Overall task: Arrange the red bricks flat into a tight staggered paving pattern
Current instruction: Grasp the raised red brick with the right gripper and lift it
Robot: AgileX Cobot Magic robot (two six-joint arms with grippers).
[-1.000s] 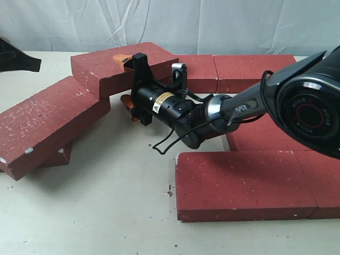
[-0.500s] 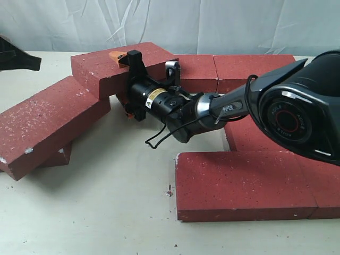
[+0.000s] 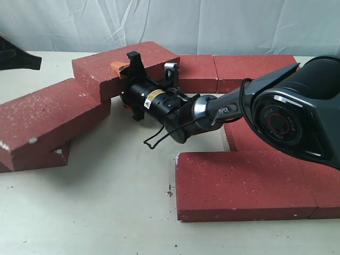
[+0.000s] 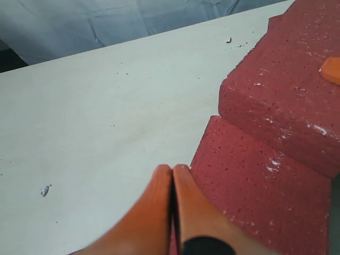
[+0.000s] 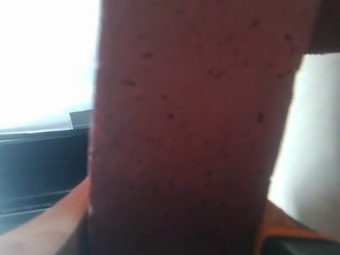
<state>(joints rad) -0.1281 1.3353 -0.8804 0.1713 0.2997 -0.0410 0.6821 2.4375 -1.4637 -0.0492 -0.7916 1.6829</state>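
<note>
The raised brick (image 3: pixel 93 66) sat between your right fingers (image 3: pixel 118 66): one orange finger lay on its top face and the other was tucked under its bottom face, both pressed against it, so the fingers were clamped on that brick. In the right wrist view its grainy red surface (image 5: pixel 191 133) filled the whole gap from finger to finger. The brick was tilted, and its end away from the fingers overlapped the left brick (image 3: pixel 53 119), which lay slanted over a lower brick (image 3: pixel 61 156) on the bench (image 3: pixel 106 202).

On the wrist side of those fingers, a back brick (image 3: pixel 197 69) and a second back brick (image 3: pixel 255 68) lay flat, end to end. Under your right arm (image 3: pixel 223 109) a middle brick (image 3: pixel 249 141) was partly hidden. Well apart from the fingers, a front brick (image 3: pixel 244 183) lay flat, edge to edge with a corner brick (image 3: pixel 325 186).

Your left fingers (image 4: pixel 154 212) were pressed together with nothing between them, just beside the left brick (image 4: pixel 265 207). Beyond their tips, the raised brick (image 4: pixel 287 106) lay over it, with a right finger's orange tip (image 4: pixel 332 70) on top.
</note>
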